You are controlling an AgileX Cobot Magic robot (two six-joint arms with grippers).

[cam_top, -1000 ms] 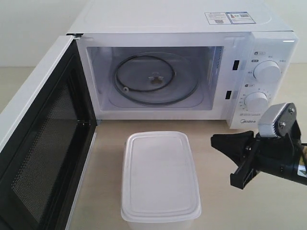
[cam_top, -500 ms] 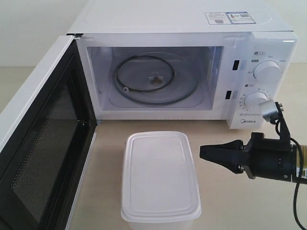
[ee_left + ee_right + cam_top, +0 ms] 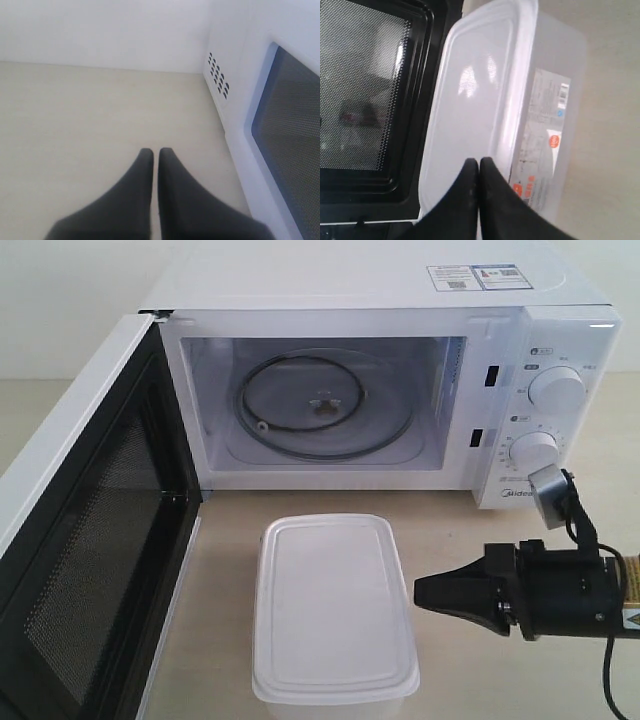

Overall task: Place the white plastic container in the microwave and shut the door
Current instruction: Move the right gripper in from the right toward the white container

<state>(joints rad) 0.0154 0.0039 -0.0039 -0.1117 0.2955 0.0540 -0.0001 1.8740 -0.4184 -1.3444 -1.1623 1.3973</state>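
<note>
Right gripper [image 3: 420,592]: fingers were pressed together, empty, tip near white plastic container [image 3: 335,605].
Left gripper [image 3: 155,152]: was closed too.
Grasp: you needed jaws spread wide first, gripping level.

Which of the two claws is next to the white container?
The right claw, shut, pointing at the container; the left claw sits outside the open door, away from it.
</note>
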